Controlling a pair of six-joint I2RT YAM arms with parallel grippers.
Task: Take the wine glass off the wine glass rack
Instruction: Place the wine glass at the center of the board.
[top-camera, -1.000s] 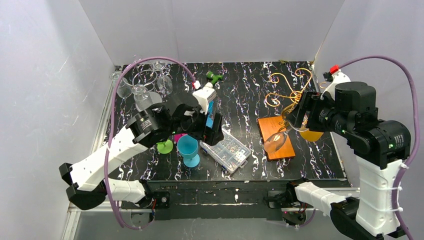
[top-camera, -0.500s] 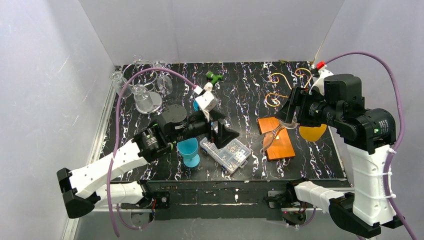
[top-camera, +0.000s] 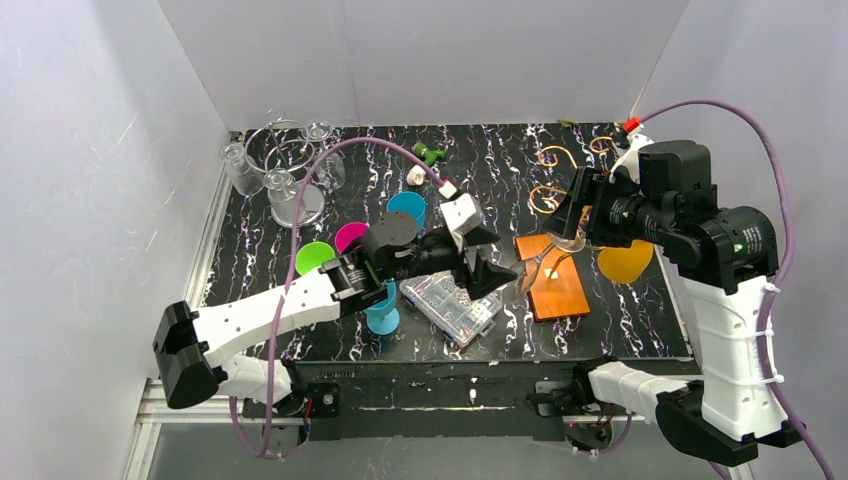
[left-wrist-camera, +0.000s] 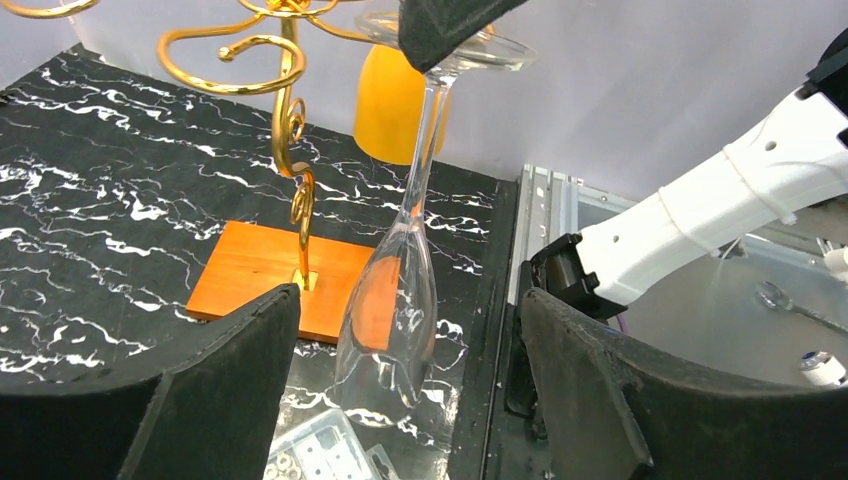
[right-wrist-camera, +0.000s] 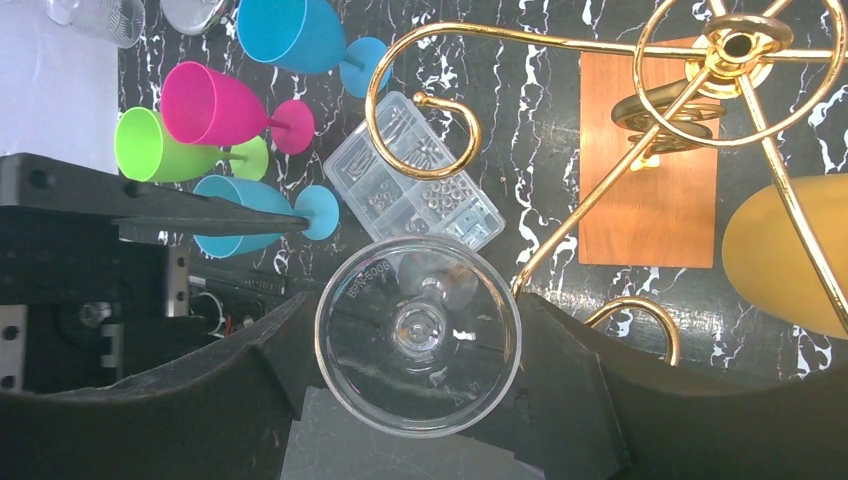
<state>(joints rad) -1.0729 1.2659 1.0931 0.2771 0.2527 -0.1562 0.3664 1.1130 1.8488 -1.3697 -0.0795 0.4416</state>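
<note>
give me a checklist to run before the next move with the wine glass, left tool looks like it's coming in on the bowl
1. Right tool grips the wine glass by its foot: ok, one finger on each side.
2. Glass hangs bowl-down: ok, slightly tilted.
3. Bowl sits inside the left tool: not yet, it is just ahead of the fingertips.
4. Left tool open and not touching the glass: ok, there are gaps on both sides.
5. Foot free of the wine glass rack: cannot tell, a gold arm runs close by its rim.
6. Bowl clears the clear compartment box below it: cannot tell.
</note>
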